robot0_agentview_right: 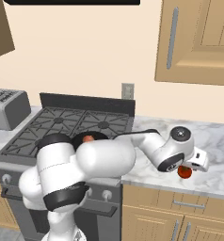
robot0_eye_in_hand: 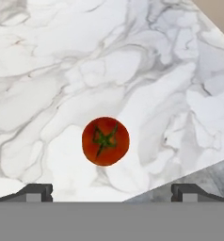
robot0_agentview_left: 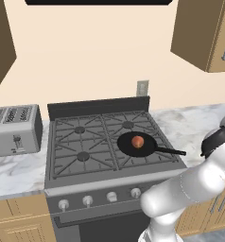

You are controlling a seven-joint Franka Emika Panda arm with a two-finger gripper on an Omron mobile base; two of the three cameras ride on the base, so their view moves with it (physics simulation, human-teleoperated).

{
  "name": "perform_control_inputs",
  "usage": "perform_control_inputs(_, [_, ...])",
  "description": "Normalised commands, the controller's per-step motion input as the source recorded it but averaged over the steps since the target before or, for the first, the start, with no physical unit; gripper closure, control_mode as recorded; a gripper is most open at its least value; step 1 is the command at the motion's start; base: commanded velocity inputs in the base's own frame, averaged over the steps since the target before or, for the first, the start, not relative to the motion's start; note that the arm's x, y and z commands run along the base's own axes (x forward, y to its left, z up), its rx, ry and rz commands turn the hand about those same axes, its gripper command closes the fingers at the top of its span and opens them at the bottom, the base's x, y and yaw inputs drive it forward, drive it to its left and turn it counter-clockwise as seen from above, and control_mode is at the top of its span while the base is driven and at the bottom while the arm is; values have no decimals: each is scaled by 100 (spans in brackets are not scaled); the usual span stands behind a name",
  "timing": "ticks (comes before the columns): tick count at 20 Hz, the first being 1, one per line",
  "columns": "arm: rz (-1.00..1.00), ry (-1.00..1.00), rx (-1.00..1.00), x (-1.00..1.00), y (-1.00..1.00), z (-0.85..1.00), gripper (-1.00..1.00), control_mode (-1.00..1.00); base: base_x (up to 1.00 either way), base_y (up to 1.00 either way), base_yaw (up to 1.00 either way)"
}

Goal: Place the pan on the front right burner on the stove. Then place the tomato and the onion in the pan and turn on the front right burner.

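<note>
One item, the onion [robot0_agentview_left: 138,141], sits in the pan [robot0_agentview_left: 133,147] on the front right burner; jaws spread wide above the tomato [robot0_eye_in_hand: 105,140] on the counter [robot0_eye_in_hand: 62,70], apparently lined up to grasp it.

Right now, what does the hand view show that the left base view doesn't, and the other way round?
Hand view alone: the tomato, stem scar up, on the marble, centred ahead of the tool, whose two tips stand wide apart and touch nothing.

Left base view alone: the stove, with the pan on the front right burner and the onion inside it, plus a toaster to the left.

Both: the marble counter.
</note>
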Motion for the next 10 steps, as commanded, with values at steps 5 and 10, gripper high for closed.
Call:
perform_control_inputs(5, [0,0,0,0,0,0,-100,-100,0,0,0])
perform_control_inputs(10, [0,0,0,0,0,-2,-100,-100,0,0,0])
